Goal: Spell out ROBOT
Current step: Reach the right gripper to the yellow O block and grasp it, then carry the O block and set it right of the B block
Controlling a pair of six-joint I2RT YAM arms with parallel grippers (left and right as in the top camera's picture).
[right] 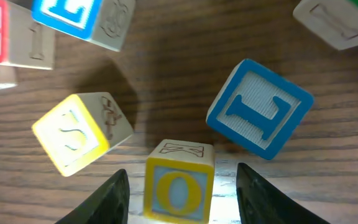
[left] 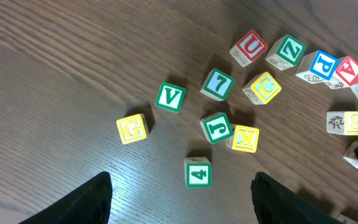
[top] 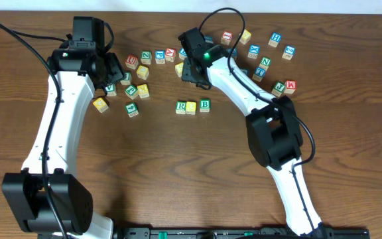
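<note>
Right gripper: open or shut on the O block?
Open: the right gripper straddles the O block, with a gap showing at each finger.

Near the middle of the table (top: 111, 172), three wooden letter cubes stand in a short straight row, close side by side. They are a green R block (top: 181, 106), a yellow block (top: 191, 107) whose letter cannot be read, and a green B block (top: 205, 105). Farther up the table, a yellow O block (right: 179, 190) sits upright between the spread fingers of the right claw (right: 180, 198), with a gap on each side. Its front face shows a yellow O, and its top carries an engraved pattern. A tilted yellow S block (right: 79, 134) and a tilted blue I block (right: 260, 109) lie just beside it.
</note>
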